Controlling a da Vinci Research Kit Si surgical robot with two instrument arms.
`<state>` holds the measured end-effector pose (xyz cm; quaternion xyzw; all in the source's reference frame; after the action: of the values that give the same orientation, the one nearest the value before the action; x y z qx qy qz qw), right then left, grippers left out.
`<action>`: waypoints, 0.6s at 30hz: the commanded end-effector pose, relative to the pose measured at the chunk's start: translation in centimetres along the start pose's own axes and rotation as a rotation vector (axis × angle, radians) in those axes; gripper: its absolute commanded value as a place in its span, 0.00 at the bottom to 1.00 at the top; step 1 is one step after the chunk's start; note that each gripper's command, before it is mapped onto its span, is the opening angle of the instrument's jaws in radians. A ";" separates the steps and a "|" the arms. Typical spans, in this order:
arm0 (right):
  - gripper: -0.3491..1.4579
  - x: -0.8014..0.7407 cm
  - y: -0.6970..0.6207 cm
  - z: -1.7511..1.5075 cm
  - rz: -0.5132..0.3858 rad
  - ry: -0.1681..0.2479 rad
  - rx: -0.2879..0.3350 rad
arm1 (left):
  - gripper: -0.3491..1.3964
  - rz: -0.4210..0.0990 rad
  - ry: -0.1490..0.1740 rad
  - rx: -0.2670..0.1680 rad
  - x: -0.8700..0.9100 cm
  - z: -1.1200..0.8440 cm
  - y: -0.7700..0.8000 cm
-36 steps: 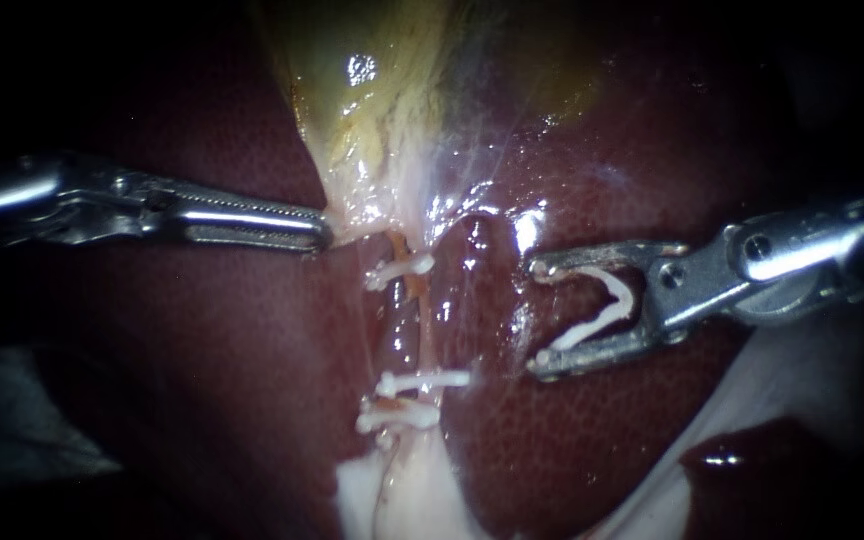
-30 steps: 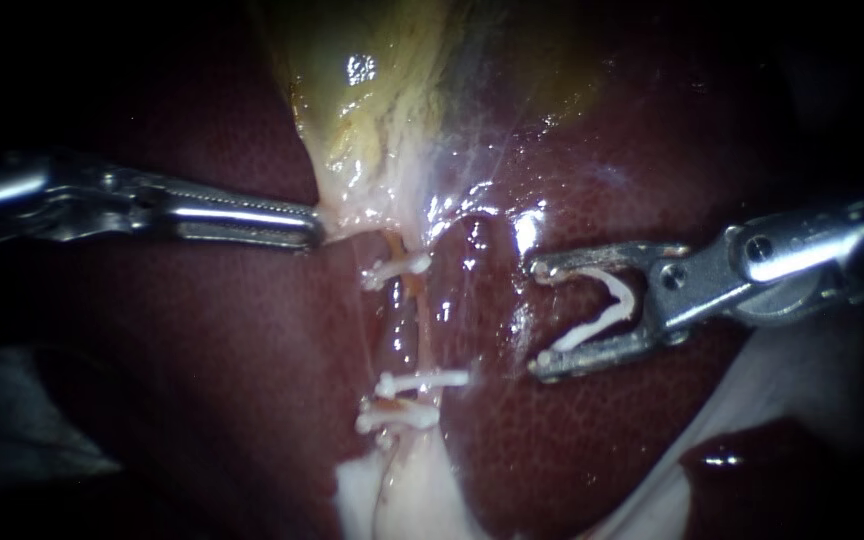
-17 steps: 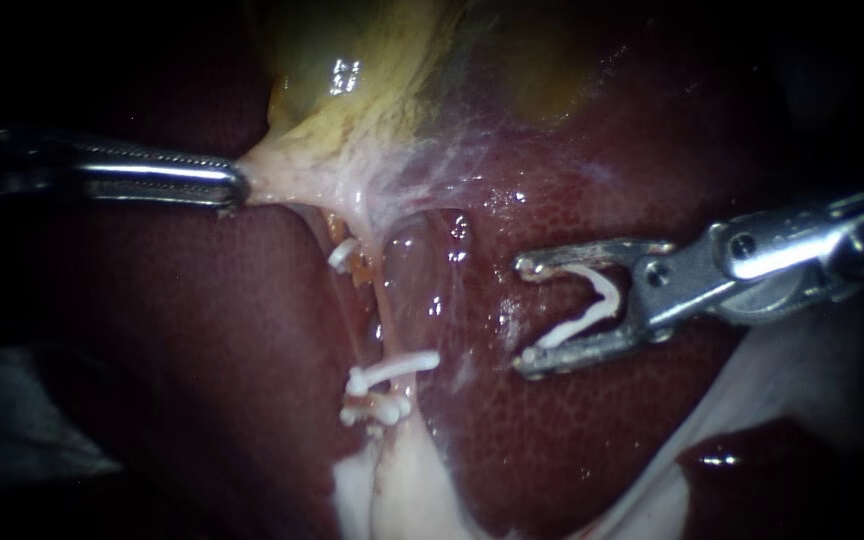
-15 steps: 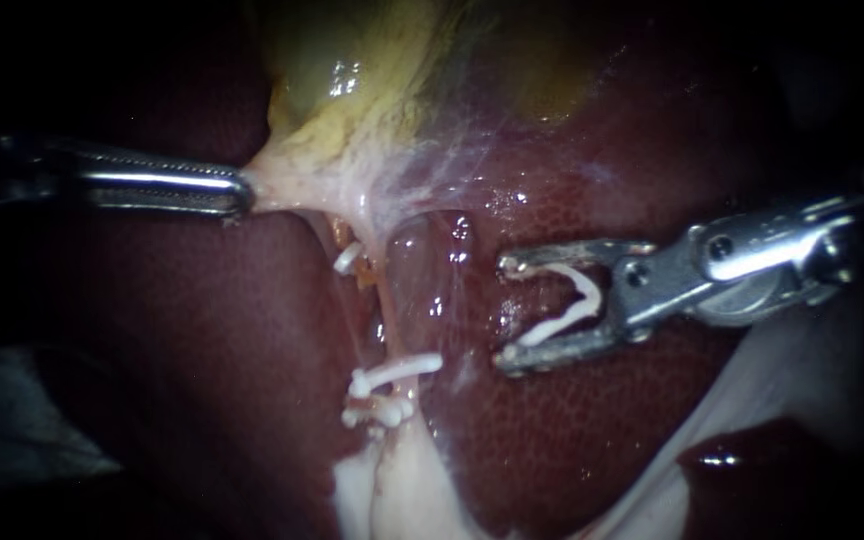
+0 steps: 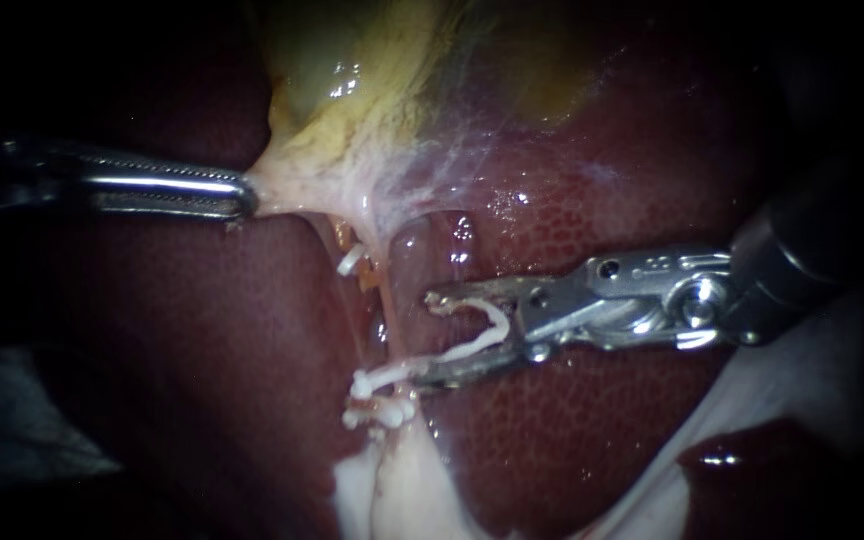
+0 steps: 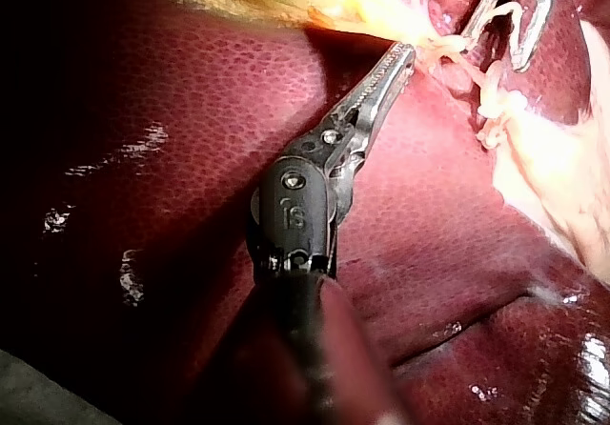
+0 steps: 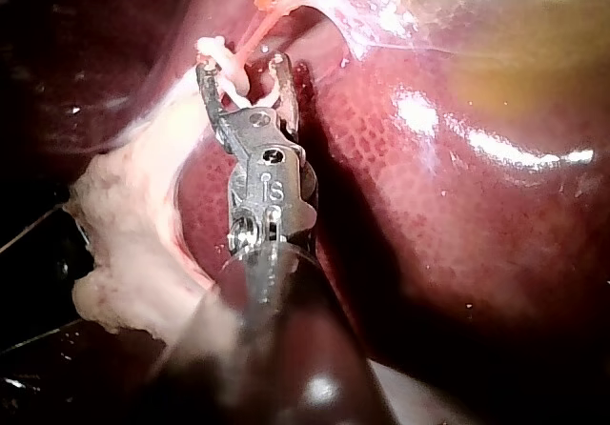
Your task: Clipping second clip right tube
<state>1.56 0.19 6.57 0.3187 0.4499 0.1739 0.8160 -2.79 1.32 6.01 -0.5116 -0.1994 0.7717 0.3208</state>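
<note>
Endoscope view: right instrument (image 5: 425, 338) is closing in from well apart, its hand gripping an open clip (image 5: 482, 335) now just beside the tube (image 5: 384, 335), above the lower clips (image 5: 377, 385), while left instrument (image 5: 247, 195) is keeping its hand clamped on the gallbladder (image 5: 352, 120), so straddling looks next.

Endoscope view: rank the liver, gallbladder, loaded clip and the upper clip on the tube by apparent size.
Largest first: liver; gallbladder; loaded clip; upper clip on the tube, smallest, though tissue may hide part of it.
</note>
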 end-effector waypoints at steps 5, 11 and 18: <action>0.47 -0.05 0.09 0.13 0.047 0.047 0.056 | 0.00 0.000 0.000 0.000 0.00 0.00 0.00; 0.47 -0.10 0.13 0.33 0.108 0.115 0.165 | 0.00 0.000 0.000 0.001 0.01 0.01 0.01; 0.47 -0.18 0.13 0.57 0.171 0.170 0.297 | 0.00 -0.001 0.000 0.002 0.01 0.01 0.02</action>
<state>1.96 -0.04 7.02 0.4608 0.5124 0.1990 0.6968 -2.81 1.31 6.00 -0.5113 -0.1988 0.7717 0.3216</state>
